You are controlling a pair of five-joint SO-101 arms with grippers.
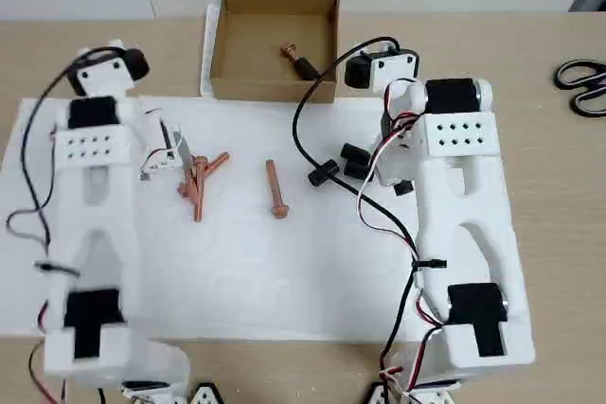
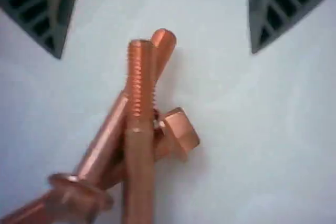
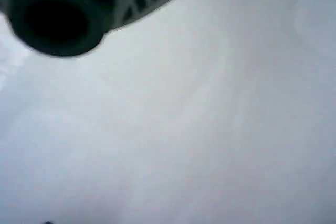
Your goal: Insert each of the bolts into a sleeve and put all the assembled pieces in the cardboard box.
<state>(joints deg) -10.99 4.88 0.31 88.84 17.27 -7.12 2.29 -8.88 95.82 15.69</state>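
From above, the cardboard box (image 1: 275, 2) at the far edge of the tabletop (image 1: 549, 186) holds one assembled piece (image 1: 298, 61). On the white sheet (image 1: 246, 272) lie a heap of bolts (image 1: 199, 177), a single bolt (image 1: 276, 188) well apart from it, and several loose sleeves (image 1: 323, 173). The left gripper (image 1: 175, 156) sits just beside the heap and the right gripper (image 1: 381, 173) among the sleeves. In the left wrist view that gripper is spread wide, its fingers (image 2: 37, 9) on either side of the crossed bolts, touching none. The bolts look like stiff, smooth metal, likely to roll or slip, so the plain shank of the top bolt (image 2: 139, 150) seems the safest hold, leaving the thread free. In the right wrist view a dark sleeve (image 3: 55, 22) shows its open bore against that gripper; I cannot tell whether it is pinched. It looks light and rigid, best held by its sides.
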